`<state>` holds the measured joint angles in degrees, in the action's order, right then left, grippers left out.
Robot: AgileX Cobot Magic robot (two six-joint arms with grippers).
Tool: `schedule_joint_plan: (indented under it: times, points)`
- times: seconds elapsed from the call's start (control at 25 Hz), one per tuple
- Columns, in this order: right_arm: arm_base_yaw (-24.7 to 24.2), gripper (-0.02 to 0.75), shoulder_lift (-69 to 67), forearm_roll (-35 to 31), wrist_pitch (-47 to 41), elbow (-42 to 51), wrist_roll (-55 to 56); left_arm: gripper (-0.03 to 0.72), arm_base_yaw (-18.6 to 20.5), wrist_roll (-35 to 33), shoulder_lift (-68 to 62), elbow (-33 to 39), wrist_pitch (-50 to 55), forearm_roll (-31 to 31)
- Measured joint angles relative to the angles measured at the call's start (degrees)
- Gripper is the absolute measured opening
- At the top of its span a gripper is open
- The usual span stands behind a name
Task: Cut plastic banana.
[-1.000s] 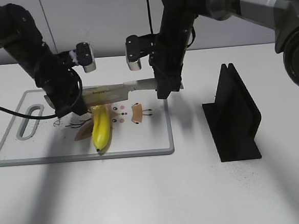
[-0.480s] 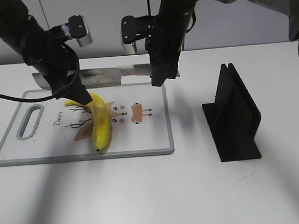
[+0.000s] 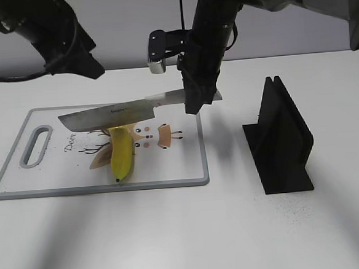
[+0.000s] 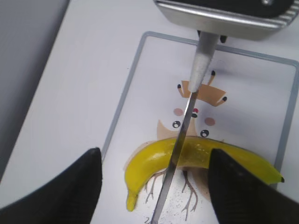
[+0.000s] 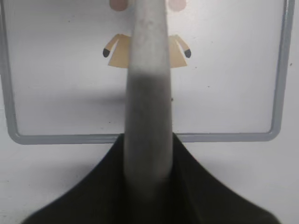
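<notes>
The plastic banana (image 3: pixel 122 152) lies on the white cutting board (image 3: pixel 22 182), bright yellow, stem toward the back. It also shows in the left wrist view (image 4: pixel 154 158). My right gripper (image 3: pixel 197 99) is shut on the grey handle of a knife (image 3: pixel 113 115). The blade crosses over the banana's upper part, tilted down to the left. The handle (image 5: pixel 147 93) fills the right wrist view. My left gripper (image 4: pixel 152 184) is open and empty, lifted high above the board at the back left, its fingers either side of the banana in its own view.
A black knife stand (image 3: pixel 279 137) stands on the table to the right of the board. The board has a grey rim, a handle slot (image 3: pixel 35 144) at its left end and a printed deer picture. The white table runs in front.
My left gripper has let go of the knife's blade and risen up and back. The right gripper still holds the knife, and the blade lies across the banana.
</notes>
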<state>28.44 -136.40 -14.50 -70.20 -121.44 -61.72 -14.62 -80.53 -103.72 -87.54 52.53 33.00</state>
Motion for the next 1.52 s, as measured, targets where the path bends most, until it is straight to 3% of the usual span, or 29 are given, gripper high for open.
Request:
schedule_joint_plan:
  times: [0.16,0.52,0.96,1.2,1.52]
  points:
    - [0.00,0.162,2.85,0.02,0.05,0.40,6.25,0.654,-0.11,6.89,4.25,0.00,-0.86,-3.53]
    - [0.00,0.162,14.94,0.14,0.11,8.83,11.21,0.627,1.43,33.88,11.01,0.05,0.92,-12.67]
    - [0.00,0.162,23.25,3.62,-0.05,11.13,40.15,0.606,1.59,65.59,16.80,0.05,16.68,-34.42]
    - [0.00,0.161,29.59,3.76,-0.11,11.62,53.33,0.594,1.59,74.47,19.70,0.05,17.23,-35.59]
    - [0.00,0.161,41.68,3.70,-0.11,23.59,62.20,0.591,1.59,76.96,30.11,6.32,17.23,-35.11]
